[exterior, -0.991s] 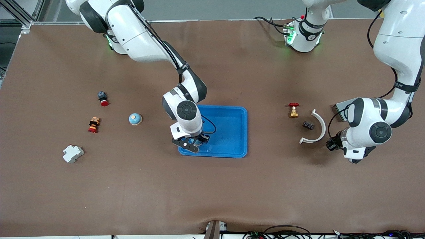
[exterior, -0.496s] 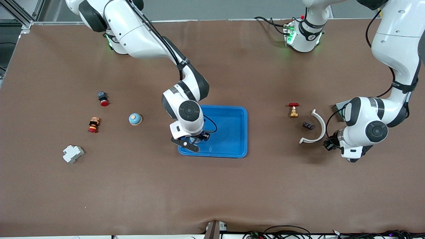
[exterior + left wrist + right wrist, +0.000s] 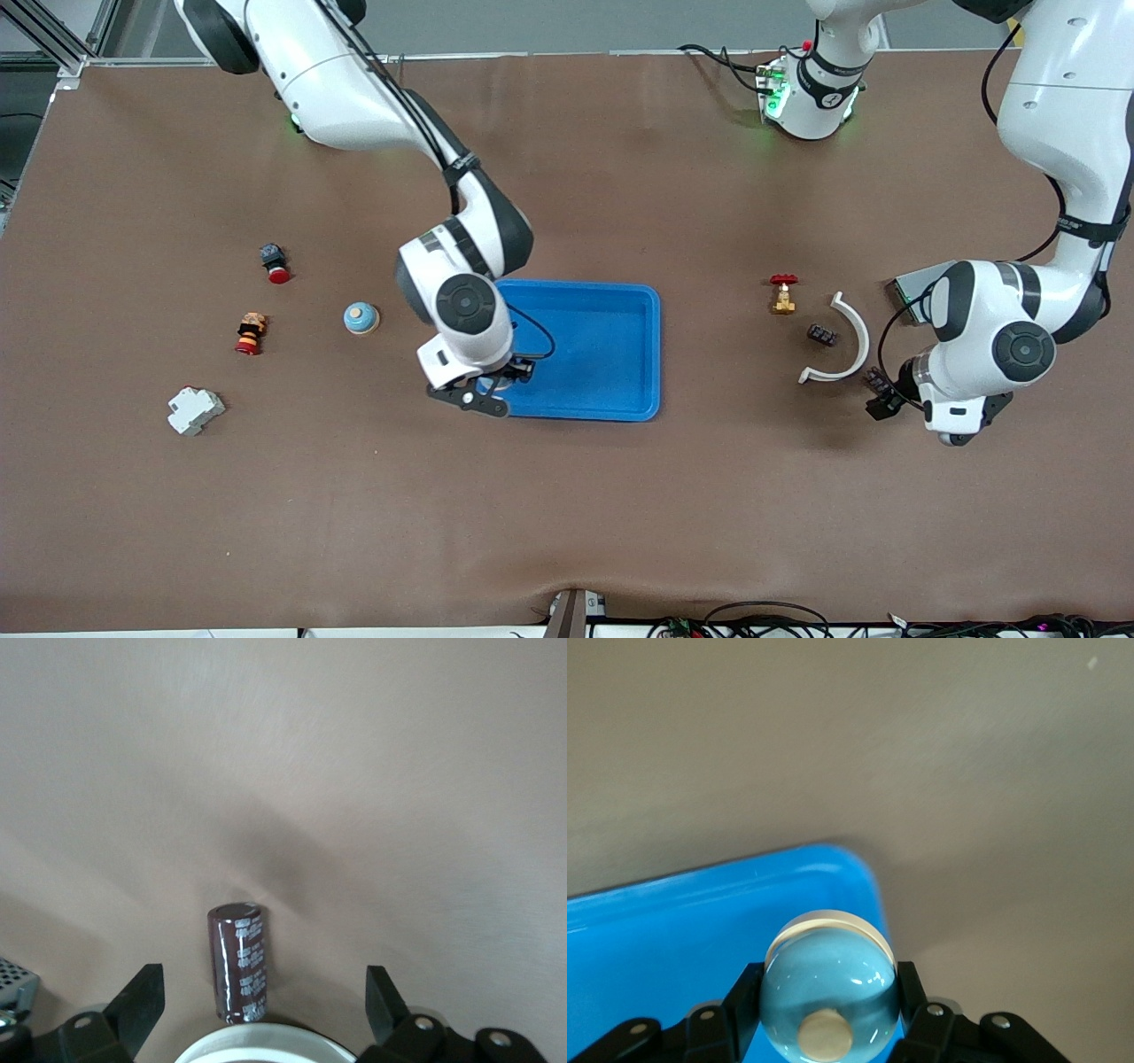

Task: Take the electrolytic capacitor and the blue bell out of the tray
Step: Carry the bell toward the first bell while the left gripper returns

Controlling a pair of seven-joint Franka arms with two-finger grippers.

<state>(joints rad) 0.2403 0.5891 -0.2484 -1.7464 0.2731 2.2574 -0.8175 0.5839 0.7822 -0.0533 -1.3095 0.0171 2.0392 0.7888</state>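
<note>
My right gripper (image 3: 496,384) is shut on a pale blue bell (image 3: 828,979) with a tan button. It holds the bell over the blue tray's (image 3: 611,354) corner nearest the front camera, at the right arm's end; the tray's rim also shows in the right wrist view (image 3: 673,895). My left gripper (image 3: 264,992) is open low over the table, with a dark brown capacitor (image 3: 237,961) on the table between its spread fingers and apart from both. In the front view the left gripper (image 3: 879,395) is beside the white curved piece, and the capacitor is visible there.
A second blue bell (image 3: 361,317), a red push button (image 3: 275,263), a striped part (image 3: 250,333) and a white breaker (image 3: 196,410) lie toward the right arm's end. A brass valve (image 3: 783,294), a black block (image 3: 823,335) and a white curved piece (image 3: 858,324) lie near the left gripper.
My right gripper has carried the bell from inside the tray to over its corner, toward the right arm's end. My left hand has shifted slightly toward the front camera.
</note>
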